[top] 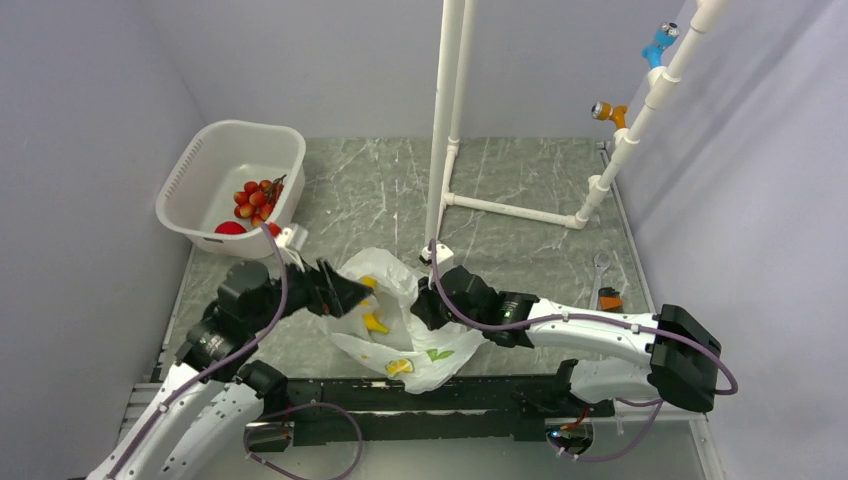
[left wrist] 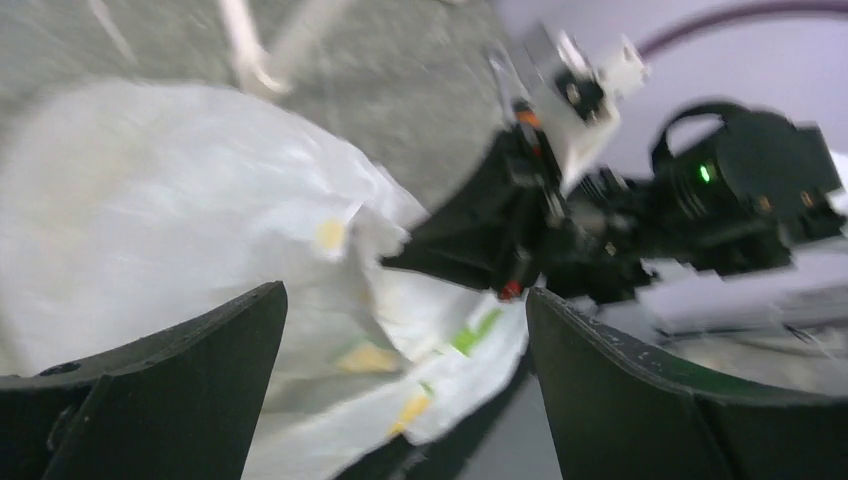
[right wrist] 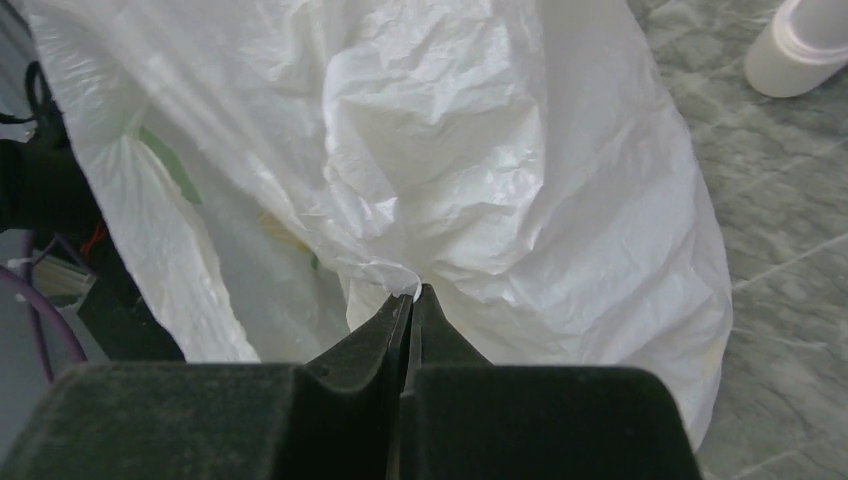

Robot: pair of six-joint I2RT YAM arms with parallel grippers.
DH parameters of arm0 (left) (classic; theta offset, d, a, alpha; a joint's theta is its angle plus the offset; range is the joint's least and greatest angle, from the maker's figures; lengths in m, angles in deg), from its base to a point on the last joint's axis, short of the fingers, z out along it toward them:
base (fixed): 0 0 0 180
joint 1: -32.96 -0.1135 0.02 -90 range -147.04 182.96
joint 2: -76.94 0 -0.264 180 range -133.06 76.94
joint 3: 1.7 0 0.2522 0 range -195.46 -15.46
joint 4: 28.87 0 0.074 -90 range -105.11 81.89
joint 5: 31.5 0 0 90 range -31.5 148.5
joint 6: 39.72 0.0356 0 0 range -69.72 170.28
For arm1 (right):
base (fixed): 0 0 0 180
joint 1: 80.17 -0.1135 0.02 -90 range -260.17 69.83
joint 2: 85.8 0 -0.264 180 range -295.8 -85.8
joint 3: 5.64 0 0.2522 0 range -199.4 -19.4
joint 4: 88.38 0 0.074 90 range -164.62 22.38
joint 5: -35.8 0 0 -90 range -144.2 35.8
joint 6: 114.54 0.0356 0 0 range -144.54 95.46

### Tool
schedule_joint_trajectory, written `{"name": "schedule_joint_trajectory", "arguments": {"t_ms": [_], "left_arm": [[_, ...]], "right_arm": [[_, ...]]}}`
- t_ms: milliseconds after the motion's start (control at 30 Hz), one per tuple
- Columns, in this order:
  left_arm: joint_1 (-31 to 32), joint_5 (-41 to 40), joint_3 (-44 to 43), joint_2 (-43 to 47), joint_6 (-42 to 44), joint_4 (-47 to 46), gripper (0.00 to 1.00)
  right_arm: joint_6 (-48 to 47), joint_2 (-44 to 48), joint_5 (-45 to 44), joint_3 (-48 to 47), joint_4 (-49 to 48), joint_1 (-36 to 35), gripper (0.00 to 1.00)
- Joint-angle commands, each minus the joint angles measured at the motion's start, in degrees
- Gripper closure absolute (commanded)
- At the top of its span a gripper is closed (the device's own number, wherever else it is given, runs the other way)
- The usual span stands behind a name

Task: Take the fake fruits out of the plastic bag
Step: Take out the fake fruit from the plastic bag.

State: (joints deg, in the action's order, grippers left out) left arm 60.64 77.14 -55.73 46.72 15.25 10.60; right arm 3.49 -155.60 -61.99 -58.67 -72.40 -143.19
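The plastic bag [top: 420, 335] lies crumpled near the table's front middle, its mouth facing left. A yellow banana [top: 376, 322] shows inside the mouth. My left gripper [top: 356, 291] is open and empty at the bag's mouth, just above the banana. In the left wrist view the bag [left wrist: 180, 200] lies beyond my open left gripper [left wrist: 405, 300]. My right gripper [top: 425, 312] is shut on a fold of the bag's right side, and the right wrist view shows this gripper [right wrist: 413, 292] pinching the white film [right wrist: 480, 150]. The cluster of small red balls [top: 256, 197] and the larger red fruit [top: 230, 228] lie in the white tub [top: 215, 145].
The perforated white tub stands at the back left, just behind my left arm. A white pipe frame [top: 448, 110] rises behind the bag, with its base bar [top: 515, 211] on the table. A wrench [top: 600, 270] and a small orange item [top: 609, 299] lie at the right.
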Motion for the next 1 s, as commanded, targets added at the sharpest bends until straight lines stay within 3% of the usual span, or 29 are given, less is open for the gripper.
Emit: {"name": "schedule_joint_trajectory", "arguments": {"t_ms": [0,200,300,367,500,667,967], "left_arm": [[9.4,2.0,8.1,4.4,-15.9,-11.1,0.07],[27.7,-17.0,7.5,-2.4,-16.7,-6.7,0.22],[34.2,-24.7,8.9,-5.4,-17.7,-10.3,0.26],[36.4,-28.2,9.2,-8.5,-18.6,-10.1,0.34],[38.3,-35.3,8.1,-13.4,-21.1,-4.6,0.45],[38.4,-40.7,8.4,-13.3,-21.6,-0.4,0.52],[38.4,-42.4,16.5,-12.1,-25.6,-1.7,0.56]], "right_arm": [[1.3,0.8,3.8,2.2,-9.9,0.0,1.00],[2.5,3.2,3.8,4.9,-11.7,-0.4,1.00],[2.8,4.6,3.8,6.1,-11.9,-0.3,1.00],[3.0,5.2,3.8,6.7,-12.1,-0.5,1.00],[3.3,4.7,4.7,8.1,-14.3,-1.0,1.00],[4.8,1.6,5.0,9.0,-16.9,-2.2,1.00],[5.0,-0.6,3.9,7.9,-16.1,-2.4,1.00]]}}
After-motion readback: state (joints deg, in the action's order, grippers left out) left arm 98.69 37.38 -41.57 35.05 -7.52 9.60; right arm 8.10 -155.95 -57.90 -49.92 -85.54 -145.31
